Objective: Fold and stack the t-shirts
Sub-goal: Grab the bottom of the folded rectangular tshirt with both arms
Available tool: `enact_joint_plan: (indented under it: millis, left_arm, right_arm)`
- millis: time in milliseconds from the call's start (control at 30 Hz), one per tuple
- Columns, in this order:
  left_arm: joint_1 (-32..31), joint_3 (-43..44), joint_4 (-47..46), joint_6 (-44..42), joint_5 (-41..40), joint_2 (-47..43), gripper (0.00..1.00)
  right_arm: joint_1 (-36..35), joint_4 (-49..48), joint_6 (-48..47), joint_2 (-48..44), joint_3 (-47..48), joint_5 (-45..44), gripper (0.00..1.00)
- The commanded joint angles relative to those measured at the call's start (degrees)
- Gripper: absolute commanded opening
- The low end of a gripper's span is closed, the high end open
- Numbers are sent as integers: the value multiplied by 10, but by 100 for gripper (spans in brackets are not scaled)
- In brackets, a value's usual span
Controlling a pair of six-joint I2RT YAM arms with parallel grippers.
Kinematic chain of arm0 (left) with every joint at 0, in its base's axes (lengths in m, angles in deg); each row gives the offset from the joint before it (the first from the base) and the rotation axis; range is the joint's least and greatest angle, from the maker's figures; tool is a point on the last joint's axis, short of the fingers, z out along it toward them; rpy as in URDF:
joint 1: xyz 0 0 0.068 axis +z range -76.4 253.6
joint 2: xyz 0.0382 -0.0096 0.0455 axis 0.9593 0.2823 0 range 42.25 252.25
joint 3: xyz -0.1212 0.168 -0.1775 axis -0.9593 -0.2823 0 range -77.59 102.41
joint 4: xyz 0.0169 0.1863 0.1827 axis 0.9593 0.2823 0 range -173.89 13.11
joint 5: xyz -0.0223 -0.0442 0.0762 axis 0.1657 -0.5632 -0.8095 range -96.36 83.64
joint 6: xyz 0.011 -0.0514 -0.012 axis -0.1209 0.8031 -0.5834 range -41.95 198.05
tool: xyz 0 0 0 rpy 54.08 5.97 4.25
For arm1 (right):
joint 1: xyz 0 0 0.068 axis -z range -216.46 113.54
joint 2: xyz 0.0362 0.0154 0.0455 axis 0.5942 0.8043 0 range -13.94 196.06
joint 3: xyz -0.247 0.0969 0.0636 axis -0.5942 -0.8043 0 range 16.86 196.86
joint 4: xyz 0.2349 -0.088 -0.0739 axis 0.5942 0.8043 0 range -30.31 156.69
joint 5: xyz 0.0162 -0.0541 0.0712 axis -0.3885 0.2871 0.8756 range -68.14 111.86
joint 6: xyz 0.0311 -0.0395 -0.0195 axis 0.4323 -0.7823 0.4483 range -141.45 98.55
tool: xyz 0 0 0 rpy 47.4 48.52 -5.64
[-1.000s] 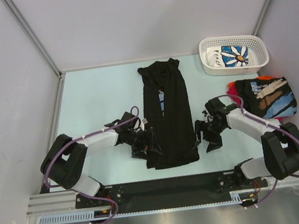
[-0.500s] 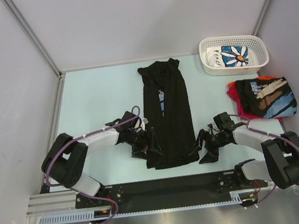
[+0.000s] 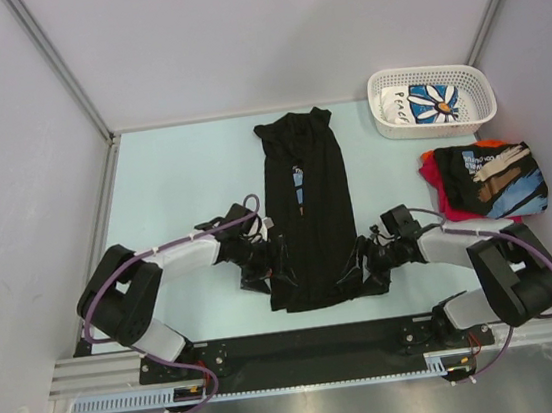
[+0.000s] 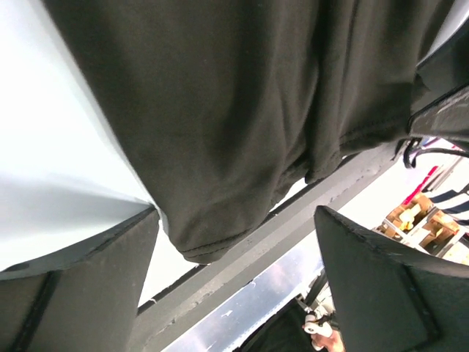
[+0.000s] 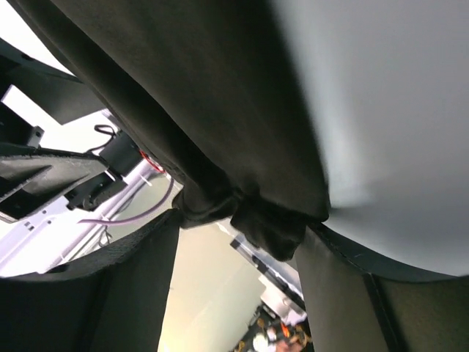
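Note:
A black t-shirt (image 3: 307, 213), folded into a long strip, lies in the middle of the table. My left gripper (image 3: 276, 272) sits low at its near left corner. In the left wrist view that gripper (image 4: 236, 213) stands wide open, with the shirt's hem corner (image 4: 212, 238) between the fingers. My right gripper (image 3: 359, 267) is at the near right corner. In the right wrist view it (image 5: 242, 220) is open around a bunched corner of black cloth (image 5: 267, 227), which lies close against the right finger (image 5: 344, 293).
A folded stack, a black printed t-shirt (image 3: 494, 180) over a red one (image 3: 435, 175), lies at the right. A white lattice basket (image 3: 381, 103) at the back right holds a white daisy-print shirt (image 3: 432, 102). A metal rail (image 3: 314, 348) runs along the near edge.
My right gripper has moved left and low to the shirt's near right corner, and its jaws have narrowed a little. The left arm has stayed put.

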Motion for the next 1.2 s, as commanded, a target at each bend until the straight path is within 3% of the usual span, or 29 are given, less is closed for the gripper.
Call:
enact_joint_plan:
  millis: [0,33,100,167,200,233,267,300,567,1000,1033,1167]
  left_arm:
    - [1,4,31,-25,-72,47,91]
    - [2,8,33,-22,-72,58,87]
    - [1,12,25,-16,-56,94,70]
    - [1,23,19,-14,-55,126,51]
    - [1,28,18,-14,-54,135,42]
    - [1,39,19,-19,-50,144,32]
    - [1,42,18,-21,-48,157,11]
    - [1,46,20,-21,-45,162,0]
    - [2,34,78,-31,-61,106,0]
    - [1,12,99,-43,-42,42,0]
    - [1,20,99,-45,-34,39,10]
    - [-5,63,108,-51,-17,52,84]
  right_arm:
    - [-31,29,-30,51,23,-110,66]
    - [-36,40,-44,57,45,-120,60]
    - [-44,78,-54,70,67,-134,48]
    - [-46,103,-72,82,95,-150,10]
    - [-48,139,-78,85,105,-164,0]
    - [-49,152,-86,86,112,-182,0]
    - [-49,162,-98,83,125,-187,0]
    - [-49,186,-102,78,131,-195,0]
    - [-49,285,-132,6,162,-222,0]
    - [-51,291,-171,3,168,-143,0]
    - [-51,290,-173,2,170,-141,0]
    - [-52,284,-178,14,172,-142,0]
